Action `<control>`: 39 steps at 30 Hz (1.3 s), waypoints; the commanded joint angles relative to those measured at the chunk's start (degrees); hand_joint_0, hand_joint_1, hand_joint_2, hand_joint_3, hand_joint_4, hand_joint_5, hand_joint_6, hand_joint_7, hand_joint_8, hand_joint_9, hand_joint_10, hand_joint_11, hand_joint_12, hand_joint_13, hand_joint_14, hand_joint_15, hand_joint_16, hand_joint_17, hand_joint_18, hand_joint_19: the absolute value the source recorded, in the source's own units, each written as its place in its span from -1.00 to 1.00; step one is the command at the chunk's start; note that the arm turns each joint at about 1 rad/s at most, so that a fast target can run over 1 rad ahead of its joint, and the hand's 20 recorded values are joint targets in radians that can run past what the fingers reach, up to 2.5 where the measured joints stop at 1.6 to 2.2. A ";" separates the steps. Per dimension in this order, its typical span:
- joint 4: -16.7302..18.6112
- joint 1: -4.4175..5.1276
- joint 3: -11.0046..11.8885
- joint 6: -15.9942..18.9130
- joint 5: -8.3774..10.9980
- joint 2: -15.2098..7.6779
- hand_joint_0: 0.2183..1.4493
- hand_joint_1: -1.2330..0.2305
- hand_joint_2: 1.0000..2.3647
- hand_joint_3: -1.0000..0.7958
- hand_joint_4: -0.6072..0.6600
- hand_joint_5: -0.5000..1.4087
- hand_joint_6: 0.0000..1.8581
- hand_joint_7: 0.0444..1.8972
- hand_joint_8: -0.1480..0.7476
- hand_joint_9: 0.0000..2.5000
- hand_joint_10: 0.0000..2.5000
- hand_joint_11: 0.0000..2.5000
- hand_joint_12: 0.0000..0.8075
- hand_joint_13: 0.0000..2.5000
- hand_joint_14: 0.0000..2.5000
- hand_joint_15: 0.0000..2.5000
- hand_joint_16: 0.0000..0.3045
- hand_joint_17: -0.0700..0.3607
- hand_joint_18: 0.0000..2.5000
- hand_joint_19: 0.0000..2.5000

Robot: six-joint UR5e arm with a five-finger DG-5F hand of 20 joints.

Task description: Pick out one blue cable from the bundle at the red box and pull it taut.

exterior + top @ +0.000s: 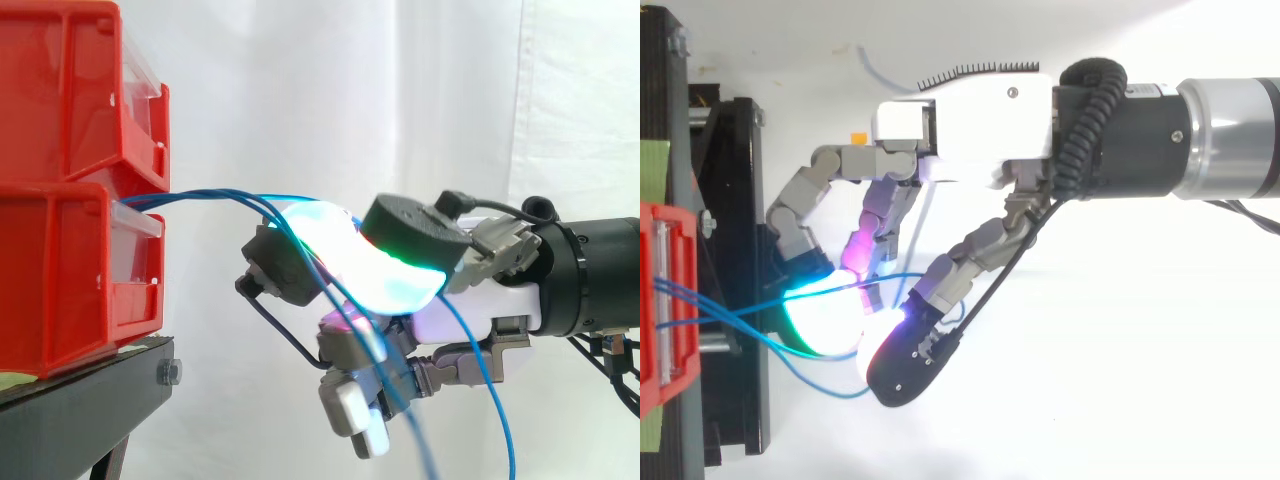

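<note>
Trailing from the red box (60, 280) at nine o'clock, thin, seemingly light, limp blue cables (210, 195) sag toward three o'clock, where the hand (970, 125) curls glowing fingertips (825, 310) around them; likely slippery, best pinched singly near the box.

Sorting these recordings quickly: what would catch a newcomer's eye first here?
The hand stands out at the middle, glowing white, cyan and green, coming in from the right among the blue cables. Those cables run from the lower of two stacked red bins at the left across to the hand, then hang down below it.
</note>
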 commanded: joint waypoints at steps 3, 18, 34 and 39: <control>0.07 0.01 0.04 -0.01 0.00 0.06 -0.07 -0.70 -1.00 -0.44 -0.46 -0.68 0.02 -0.09 -0.32 -0.28 -0.98 -0.39 -0.25 -0.32 -0.98 -0.55 -0.68 -0.17 -0.39 -0.48; 0.07 0.19 0.04 -0.01 0.00 0.06 -0.60 -0.50 -1.00 -0.44 -0.28 -0.65 -0.03 -0.23 -0.14 -0.17 -0.98 -0.39 -0.08 -0.26 -0.98 -0.54 -0.62 -0.08 -0.33 -0.43; 0.16 0.10 0.04 -0.01 0.00 -0.03 -0.48 0.35 -1.00 -0.44 -0.40 -0.58 -0.17 -0.02 -0.14 -0.02 -0.98 -0.40 -0.10 -0.20 -0.98 -0.52 -0.65 -0.12 -0.31 -0.35; 0.16 0.10 0.04 -0.01 0.00 -0.03 -0.39 0.13 -1.00 -0.40 -0.30 -0.59 -0.15 0.06 -0.11 -0.02 -0.97 -0.39 -0.09 -0.19 -0.98 -0.51 -0.65 -0.12 -0.31 -0.34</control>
